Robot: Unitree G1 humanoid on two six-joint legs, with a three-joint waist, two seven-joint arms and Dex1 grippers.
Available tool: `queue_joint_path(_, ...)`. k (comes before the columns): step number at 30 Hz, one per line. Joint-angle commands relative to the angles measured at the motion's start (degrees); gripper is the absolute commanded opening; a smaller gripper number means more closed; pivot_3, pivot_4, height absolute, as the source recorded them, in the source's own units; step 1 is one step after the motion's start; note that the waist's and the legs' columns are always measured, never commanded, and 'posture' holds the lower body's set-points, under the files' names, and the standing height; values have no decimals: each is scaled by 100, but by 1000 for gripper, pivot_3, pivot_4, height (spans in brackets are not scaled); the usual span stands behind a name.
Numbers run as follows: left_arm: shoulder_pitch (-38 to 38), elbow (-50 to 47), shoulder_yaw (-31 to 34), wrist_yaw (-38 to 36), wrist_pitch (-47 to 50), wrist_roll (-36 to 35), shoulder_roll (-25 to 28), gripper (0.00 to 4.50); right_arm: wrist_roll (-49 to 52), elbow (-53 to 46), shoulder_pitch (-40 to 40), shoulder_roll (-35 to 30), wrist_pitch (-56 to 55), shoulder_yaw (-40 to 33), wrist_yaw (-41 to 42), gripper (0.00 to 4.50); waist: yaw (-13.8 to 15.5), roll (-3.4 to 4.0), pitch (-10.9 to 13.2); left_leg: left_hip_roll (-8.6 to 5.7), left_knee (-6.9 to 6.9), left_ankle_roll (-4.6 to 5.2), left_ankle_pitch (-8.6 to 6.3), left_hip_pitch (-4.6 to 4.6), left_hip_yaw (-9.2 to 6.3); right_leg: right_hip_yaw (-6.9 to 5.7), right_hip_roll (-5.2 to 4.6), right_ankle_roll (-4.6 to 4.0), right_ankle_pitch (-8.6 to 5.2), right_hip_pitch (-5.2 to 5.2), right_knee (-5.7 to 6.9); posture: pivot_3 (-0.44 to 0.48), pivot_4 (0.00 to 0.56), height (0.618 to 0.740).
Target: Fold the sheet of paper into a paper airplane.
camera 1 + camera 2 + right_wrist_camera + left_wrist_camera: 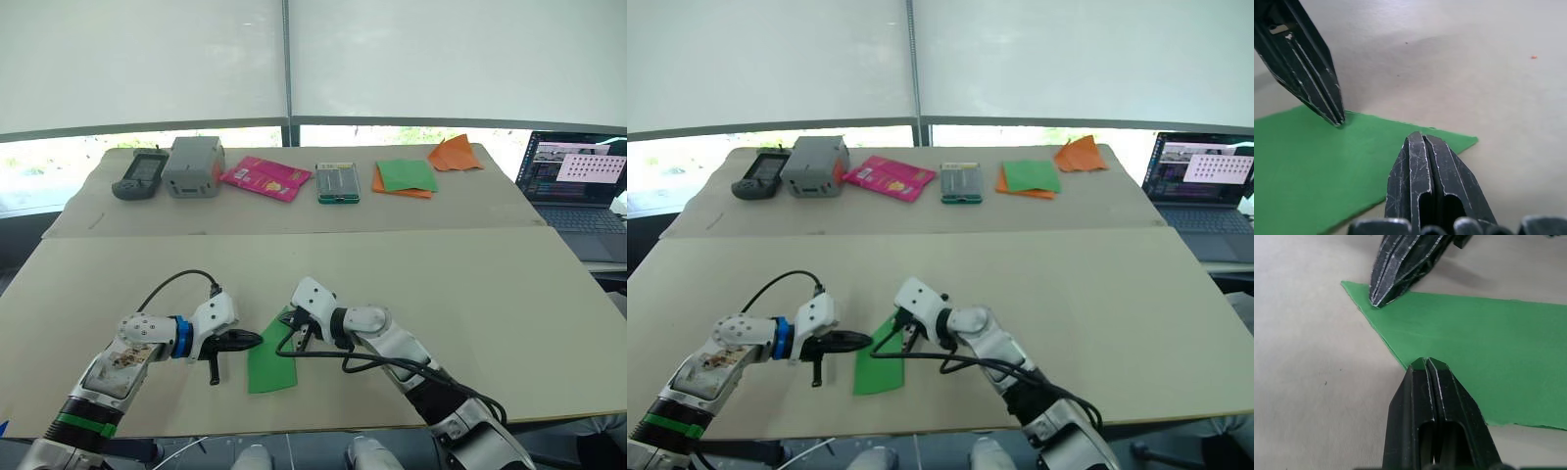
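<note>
Low in the frame's centre, we press our closed left end effector and closed right end effector onto the sheet of paper, apparently pinning it flat on the counter for creasing.

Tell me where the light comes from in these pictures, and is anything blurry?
Left eye view: daylight from the white blinds behind, the table evenly lit, the laptop screen glowing. Left wrist view: the sheet of paper sharp, the right gripper casting a soft shadow. Right wrist view: the near right gripper fingers slightly soft, the left gripper crisp.
</note>
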Motion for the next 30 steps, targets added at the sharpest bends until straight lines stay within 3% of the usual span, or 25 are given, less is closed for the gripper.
queue_joint_path(1,111,107,-189,-9,-106,307,106,46,-60,732,-121,10,-271,-59,127,0,-4,4,-10,0,0,0,0,2,0,0,0,0,0,1,1,0,150,740)
queue_joint_path(10,212,3,-132,39,-62,296,103,46,-175,1989,-507,167,-857,-220,237,0,-14,26,-37,0,1,0,0,11,0,2,2,0,0,8,9,0,150,740)
queue_joint_path(30,187,132,-193,98,-229,473,132,46,-96,-439,1063,-416,-1,141,678,0,-2,25,-55,-1,1,0,0,10,0,5,1,-6,-5,7,6,0,150,740)
